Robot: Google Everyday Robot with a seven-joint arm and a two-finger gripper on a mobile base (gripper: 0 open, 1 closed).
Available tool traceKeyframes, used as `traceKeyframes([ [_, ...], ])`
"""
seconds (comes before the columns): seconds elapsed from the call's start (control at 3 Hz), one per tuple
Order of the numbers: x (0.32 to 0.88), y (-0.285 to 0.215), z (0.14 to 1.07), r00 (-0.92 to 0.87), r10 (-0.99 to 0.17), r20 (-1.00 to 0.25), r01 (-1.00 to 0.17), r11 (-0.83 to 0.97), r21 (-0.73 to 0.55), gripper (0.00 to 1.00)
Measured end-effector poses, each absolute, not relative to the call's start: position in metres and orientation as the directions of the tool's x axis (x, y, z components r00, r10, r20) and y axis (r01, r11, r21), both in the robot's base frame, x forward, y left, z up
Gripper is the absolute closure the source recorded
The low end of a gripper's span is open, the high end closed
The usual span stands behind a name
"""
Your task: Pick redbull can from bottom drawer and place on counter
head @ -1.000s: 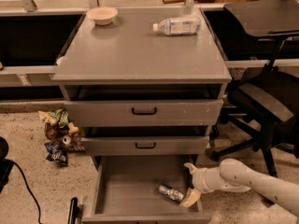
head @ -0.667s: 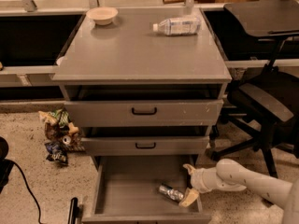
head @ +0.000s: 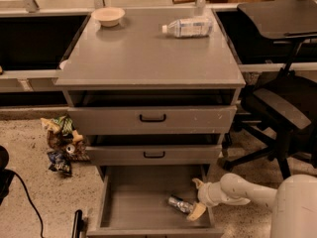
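Note:
The redbull can point(head: 179, 204) lies on its side on the floor of the open bottom drawer point(head: 133, 197), near its right wall. My gripper point(head: 196, 198) is low at the right of the drawer, its pale fingers point(head: 196, 211) spread open just right of the can, not closed on it. The white arm point(head: 247, 192) comes in from the lower right. The counter point(head: 143, 53) is the grey top of the cabinet above.
On the counter stand a pale bowl point(head: 108, 16) at the back left and a clear plastic bottle point(head: 188, 27) lying at the back right. A black office chair point(head: 282, 98) stands to the right. Crumpled wrappers point(head: 62, 143) lie on the floor at the left.
My gripper has edged a little left, closer to the can. The can has not moved.

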State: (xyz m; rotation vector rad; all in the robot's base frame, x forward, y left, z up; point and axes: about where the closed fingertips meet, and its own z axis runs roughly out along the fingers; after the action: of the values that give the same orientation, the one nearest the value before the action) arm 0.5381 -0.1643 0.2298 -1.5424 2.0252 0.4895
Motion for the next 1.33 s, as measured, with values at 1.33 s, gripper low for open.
traceKeyframes([
  [1.33,0.568,-0.151,0.14,-0.245,-0.808,-0.535,-0.959,0.282,0.013,0.0],
])
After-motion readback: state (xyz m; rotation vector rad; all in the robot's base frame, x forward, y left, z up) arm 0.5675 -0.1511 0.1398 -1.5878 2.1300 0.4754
